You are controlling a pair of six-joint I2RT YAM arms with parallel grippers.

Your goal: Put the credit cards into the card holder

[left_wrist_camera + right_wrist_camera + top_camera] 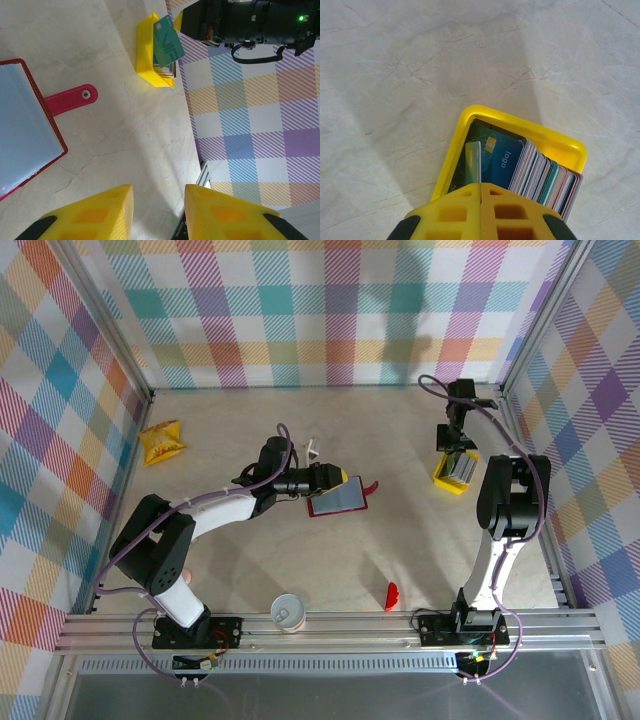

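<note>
I see two arms bolted to the silver rail (pixel 330 625). The left arm (pixel 200 525) starts with a black plate on the rail. Farther from the rail it has white tubes and fat black joints. A purple cable (pixel 283 440) loops along it. The right arm (pixel 505 510) is white near the rail and black farther away, with a second purple cable (pixel 435 383). The left gripper (pixel 159 200) and the right gripper (pixel 481 197) have chunky yellow fingers (pixel 95 212) with black patches and little square hollows. A tiny green light (pixel 300 18) glows on the right arm's black wrist.
</note>
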